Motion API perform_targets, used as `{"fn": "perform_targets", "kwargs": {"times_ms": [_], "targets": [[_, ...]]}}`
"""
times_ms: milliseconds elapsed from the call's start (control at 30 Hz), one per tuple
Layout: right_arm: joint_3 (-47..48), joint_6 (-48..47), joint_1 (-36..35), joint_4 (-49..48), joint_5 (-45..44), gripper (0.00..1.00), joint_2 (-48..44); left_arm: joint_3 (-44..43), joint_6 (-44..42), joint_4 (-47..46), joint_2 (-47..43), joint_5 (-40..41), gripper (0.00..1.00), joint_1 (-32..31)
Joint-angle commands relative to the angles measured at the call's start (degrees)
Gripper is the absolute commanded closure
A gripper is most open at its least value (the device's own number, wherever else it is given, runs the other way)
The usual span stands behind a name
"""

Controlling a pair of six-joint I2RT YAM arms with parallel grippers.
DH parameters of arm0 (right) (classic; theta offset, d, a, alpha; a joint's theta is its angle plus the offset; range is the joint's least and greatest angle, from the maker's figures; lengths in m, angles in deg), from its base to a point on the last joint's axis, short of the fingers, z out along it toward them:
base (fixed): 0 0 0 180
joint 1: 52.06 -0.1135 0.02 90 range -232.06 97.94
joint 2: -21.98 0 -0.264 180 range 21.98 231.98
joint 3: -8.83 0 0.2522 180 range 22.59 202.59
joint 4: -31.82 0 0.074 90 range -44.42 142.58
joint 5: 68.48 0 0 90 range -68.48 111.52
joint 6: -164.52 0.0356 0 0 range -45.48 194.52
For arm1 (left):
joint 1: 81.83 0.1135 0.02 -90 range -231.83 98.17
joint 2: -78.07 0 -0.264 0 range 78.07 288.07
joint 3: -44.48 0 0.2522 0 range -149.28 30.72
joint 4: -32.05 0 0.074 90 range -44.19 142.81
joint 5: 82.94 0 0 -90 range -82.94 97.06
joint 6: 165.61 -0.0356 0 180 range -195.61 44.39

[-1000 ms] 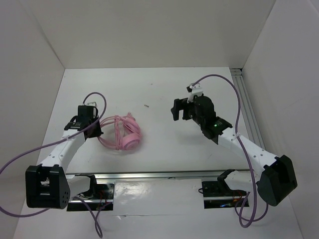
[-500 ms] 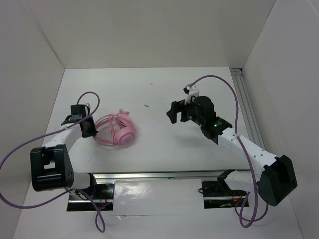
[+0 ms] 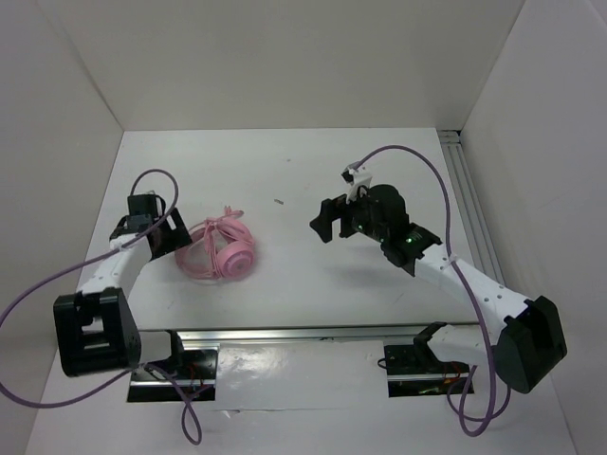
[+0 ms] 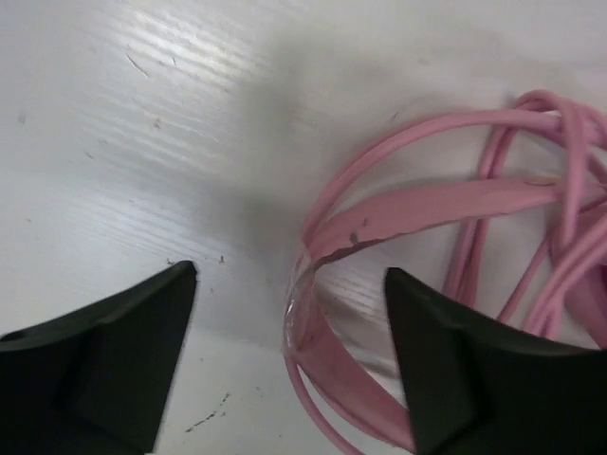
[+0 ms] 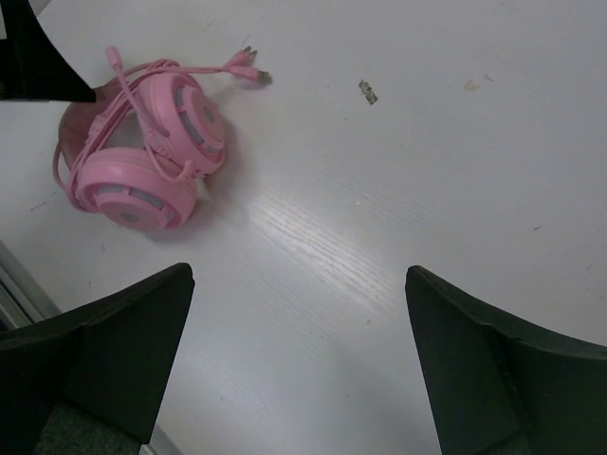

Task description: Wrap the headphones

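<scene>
1. Here, the headphones lie on the left half of the white table, near the left arm. They are glossy pink plastic, with two round cups side by side.
2. The headband is two thin hoops over a flat strap. The right wrist view shows the thin pink cable looped loosely over the cups, its plug ends trailing on the far side.
3. The table surface shows a fine, streaked grain with small dark scuffs. A small speck lies to the right of the headphones, on their far side.
4. The left gripper has matte black, wedge-shaped fingers. Its jaws stand spread apart with the curve of the headband between them, gripping nothing.
5. The right gripper hangs above mid-table, well apart from the headphones. Its jaws are spread wide and empty.
6. Thick purple cables arch from each white arm, and a metal rail runs along the near edge.
7. Compared with a second ago, the headphones have shifted left and slightly farther away.
8. The left arm has swung left with them, and the right gripper has drifted left toward the table's centre.
</scene>
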Motion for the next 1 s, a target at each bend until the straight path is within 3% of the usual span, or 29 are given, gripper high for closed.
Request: {"fn": "perform_targets", "kwargs": {"times_ms": [0,167,333,433,500,633,767,967], "targets": [[4.16,0.35,-1.68,2.35,1.39,0.0,-3.11,-3.01,2.12,-0.38,-9.52,-0.04,0.0,0.38],[10.4,3.16,-4.49,11.31,-6.24,0.0,-7.84,-4.14,5.28,2.32,-23.86,-3.03,0.0,0.38],[19.35,6.15,-6.25,26.32,-13.8,0.0,-13.73,-13.98,6.52,13.91,-40.03,-17.23,0.0,0.38],[23.41,8.52,-6.25,32.06,-12.51,0.0,-18.64,-20.47,7.13,18.85,-49.7,-20.17,0.0,0.38],[26.75,9.93,-6.25,36.1,-11.79,0.0,-23.03,-24.43,8.35,25.52,-54.18,-17.91,0.0,-0.41],[34.39,10.64,-5.73,43.83,-9.6,0.0,-27.71,-20.96,11.87,28.01,-59.81,-16.84,0.0,-4.28],[45.97,10.03,-3.71,54.1,-8.54,0.0,-27.72,-20.24,13.02,27.39,-63.87,-20.79,0.0,-6.65],[45.4,8.97,-0.89,54.84,-8.98,0.0,-29.39,-22.08,10.65,26.07,-63.17,-20.88,0.0,-8.33]]}}
